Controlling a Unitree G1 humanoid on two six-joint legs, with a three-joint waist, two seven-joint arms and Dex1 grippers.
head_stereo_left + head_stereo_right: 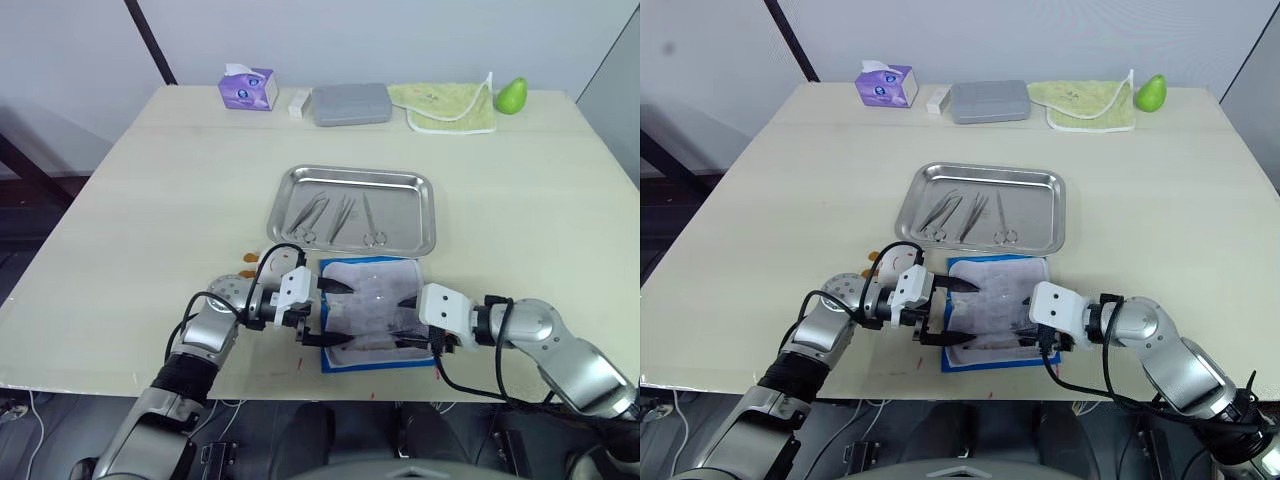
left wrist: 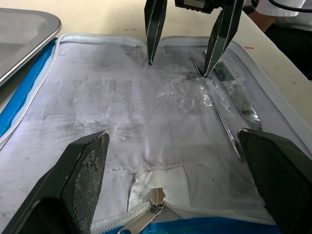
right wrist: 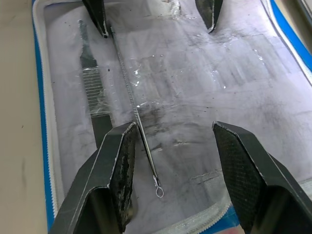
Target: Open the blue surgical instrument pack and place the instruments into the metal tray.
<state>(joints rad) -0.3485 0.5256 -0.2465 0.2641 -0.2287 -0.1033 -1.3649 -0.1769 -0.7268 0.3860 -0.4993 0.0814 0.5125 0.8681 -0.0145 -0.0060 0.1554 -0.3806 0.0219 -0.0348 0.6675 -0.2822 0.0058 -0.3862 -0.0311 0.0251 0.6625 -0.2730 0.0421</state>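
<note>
The blue surgical instrument pack (image 1: pixel 372 315) lies unzipped at the table's near edge, just before the metal tray (image 1: pixel 355 208). A thin probe (image 3: pixel 139 119) runs toward the right gripper (image 3: pixel 170 165), which is nearer; the left gripper (image 2: pixel 170 180) faces it, both spread wide, empty.

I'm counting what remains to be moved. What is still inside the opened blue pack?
In the blue surgical instrument pack, a thin wire-like probe with a loop end and a flat toothed tool lie on the whitish inner sheet. Whether anything lies beneath the sheet cannot be seen.
</note>
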